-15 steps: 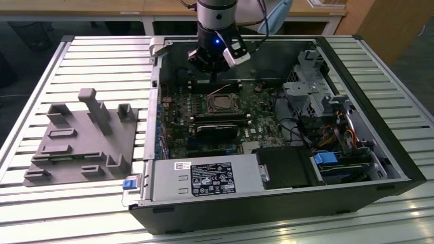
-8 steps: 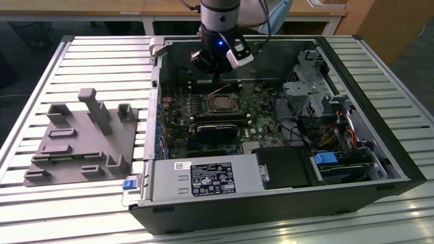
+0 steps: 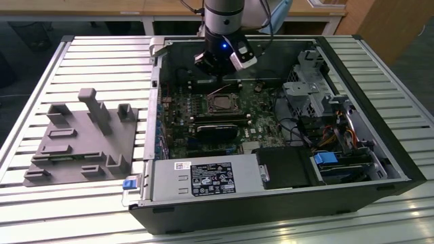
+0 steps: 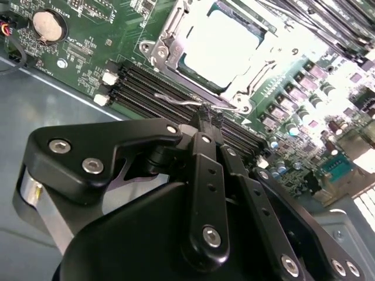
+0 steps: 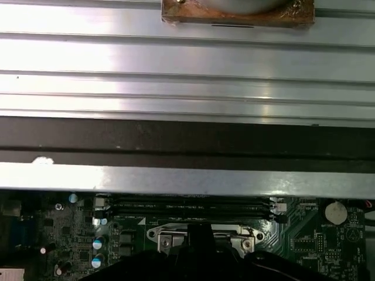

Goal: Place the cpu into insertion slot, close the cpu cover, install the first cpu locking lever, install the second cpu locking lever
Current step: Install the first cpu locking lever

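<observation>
Silver cpu cover [image 4: 220, 50] beyond shut jaws.

Cpu [image 4: 220, 44] glossy metal; cpu cover [image 4: 170, 35] shiny steel

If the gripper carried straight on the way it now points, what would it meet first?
Most likely a thin wire locking lever by the cpu cover; the gripper tips sit right at it, though depth is unclear.

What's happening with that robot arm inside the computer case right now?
The arm's gripper is down inside the open computer case, its fingers shut at a thin wire locking lever beside the insertion slot. The cpu already sits in the socket, with the cpu cover closed around it. The motherboard lies below.
</observation>
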Robot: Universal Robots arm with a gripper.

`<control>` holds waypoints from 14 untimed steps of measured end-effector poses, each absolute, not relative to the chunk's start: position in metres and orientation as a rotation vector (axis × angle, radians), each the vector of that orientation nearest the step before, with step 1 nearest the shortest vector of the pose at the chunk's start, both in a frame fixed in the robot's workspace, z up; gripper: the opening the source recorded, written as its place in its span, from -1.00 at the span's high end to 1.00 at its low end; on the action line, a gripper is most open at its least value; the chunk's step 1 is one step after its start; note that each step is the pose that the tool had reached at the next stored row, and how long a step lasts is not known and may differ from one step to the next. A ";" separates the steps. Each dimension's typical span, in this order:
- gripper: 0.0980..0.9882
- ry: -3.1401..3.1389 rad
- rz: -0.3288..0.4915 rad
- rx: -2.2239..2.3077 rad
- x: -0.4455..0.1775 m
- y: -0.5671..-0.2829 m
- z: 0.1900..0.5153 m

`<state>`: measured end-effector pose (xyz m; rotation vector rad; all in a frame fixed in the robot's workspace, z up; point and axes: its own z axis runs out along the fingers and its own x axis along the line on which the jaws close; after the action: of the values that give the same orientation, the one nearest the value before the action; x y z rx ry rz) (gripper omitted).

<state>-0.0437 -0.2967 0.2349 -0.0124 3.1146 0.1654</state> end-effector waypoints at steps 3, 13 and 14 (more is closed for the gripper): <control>0.98 3.115 0.165 -0.012 -0.041 -0.297 0.232; 0.98 3.115 0.165 -0.012 -0.036 -0.296 0.229; 0.98 3.115 0.165 -0.012 -0.036 -0.296 0.228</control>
<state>-0.0357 -0.2959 0.2283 -0.0123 3.1146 0.1654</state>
